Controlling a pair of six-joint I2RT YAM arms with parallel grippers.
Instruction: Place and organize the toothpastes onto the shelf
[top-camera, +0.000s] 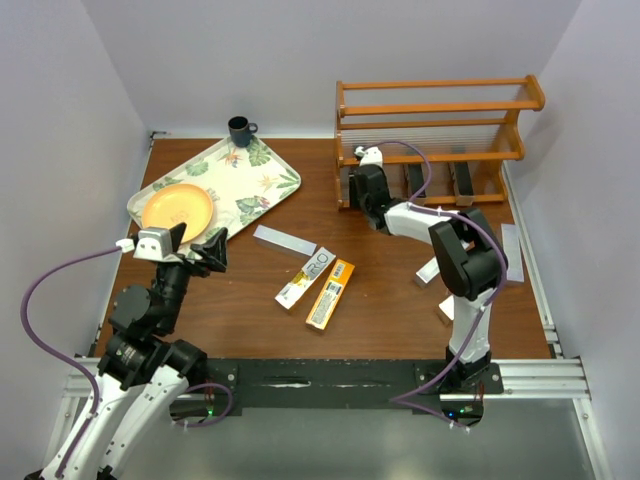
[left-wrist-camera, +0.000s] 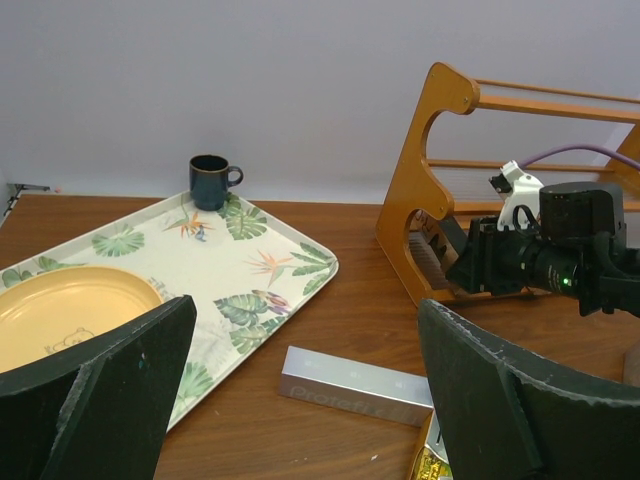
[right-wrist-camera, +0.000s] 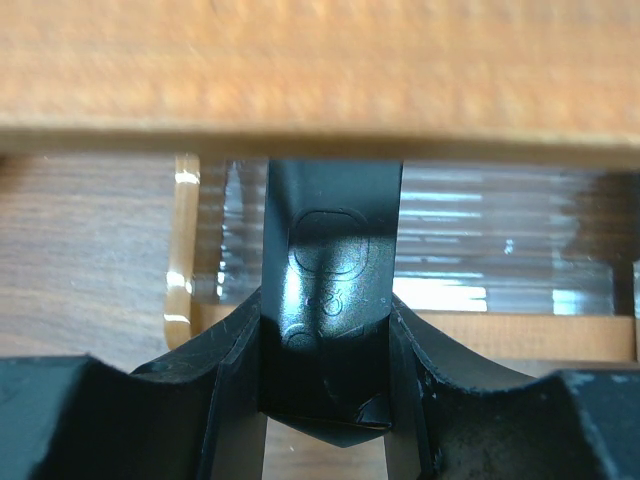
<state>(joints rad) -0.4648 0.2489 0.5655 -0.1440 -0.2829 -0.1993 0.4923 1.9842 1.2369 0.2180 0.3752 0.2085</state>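
Note:
The orange-brown shelf (top-camera: 440, 95) stands at the back right, and two black toothpastes (top-camera: 414, 180) (top-camera: 462, 178) lie on its lowest tier. My right gripper (top-camera: 358, 185) reaches into that tier's left end. In its wrist view the right gripper (right-wrist-camera: 325, 350) is shut on a black toothpaste (right-wrist-camera: 330, 260), under a shelf rail (right-wrist-camera: 320, 70). A silver toothpaste (top-camera: 284, 240) (left-wrist-camera: 355, 385) lies on the table. A white-and-yellow one (top-camera: 304, 278) and an orange one (top-camera: 330, 293) lie beside it. My left gripper (top-camera: 195, 245) (left-wrist-camera: 308, 320) hovers open by the tray, holding nothing.
A leaf-patterned tray (top-camera: 262, 180) (left-wrist-camera: 250, 270) at the back left carries a yellow plate (top-camera: 178, 208) (left-wrist-camera: 60, 310). A dark mug (top-camera: 240, 130) (left-wrist-camera: 210, 180) stands on the tray's back corner. More silver boxes (top-camera: 511, 250) (top-camera: 428, 272) lie near the right arm.

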